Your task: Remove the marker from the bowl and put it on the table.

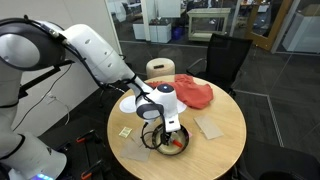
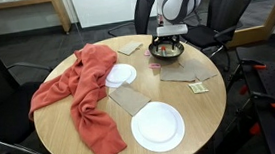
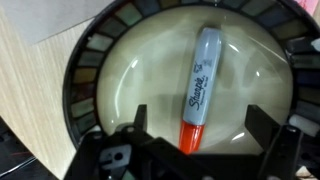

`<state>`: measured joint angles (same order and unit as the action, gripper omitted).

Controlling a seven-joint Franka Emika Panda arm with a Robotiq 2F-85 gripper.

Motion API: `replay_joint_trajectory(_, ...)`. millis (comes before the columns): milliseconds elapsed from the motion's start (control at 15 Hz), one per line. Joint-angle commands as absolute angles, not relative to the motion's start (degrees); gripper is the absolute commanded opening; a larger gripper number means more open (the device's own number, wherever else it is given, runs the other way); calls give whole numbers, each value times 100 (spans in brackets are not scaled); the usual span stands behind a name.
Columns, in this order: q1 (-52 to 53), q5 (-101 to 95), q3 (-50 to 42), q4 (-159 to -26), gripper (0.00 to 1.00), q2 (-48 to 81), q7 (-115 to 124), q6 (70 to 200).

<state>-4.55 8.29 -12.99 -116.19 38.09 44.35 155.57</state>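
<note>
A grey Sharpie marker with an orange-red cap lies inside the bowl, which has a pale inside and a dark patterned rim. In the wrist view my gripper is open, its two fingers on either side of the capped end, not touching it. In both exterior views the gripper is lowered straight down into the bowl near the round wooden table's edge. The marker's cap shows in the exterior views.
On the table lie a red cloth, a white plate, a second white plate, brown paper pieces and small cards. Black chairs stand around the table.
</note>
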Motion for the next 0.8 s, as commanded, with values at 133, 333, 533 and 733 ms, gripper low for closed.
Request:
replay_joint_trajectory(133, -348, 1004, -1355, -11378, 75, 4072, 4500, 15649)
replay_joint_trajectory(333, -318, 1004, -1364, -11301, 58, 4143, 4512, 15623)
replay_joint_trajectory(533, -289, 1009, -1374, -11235, 35, 4168, 4524, 15602)
replay_joint_trajectory(733, -266, 1001, -1403, -11211, 12, 4125, 4543, 15555)
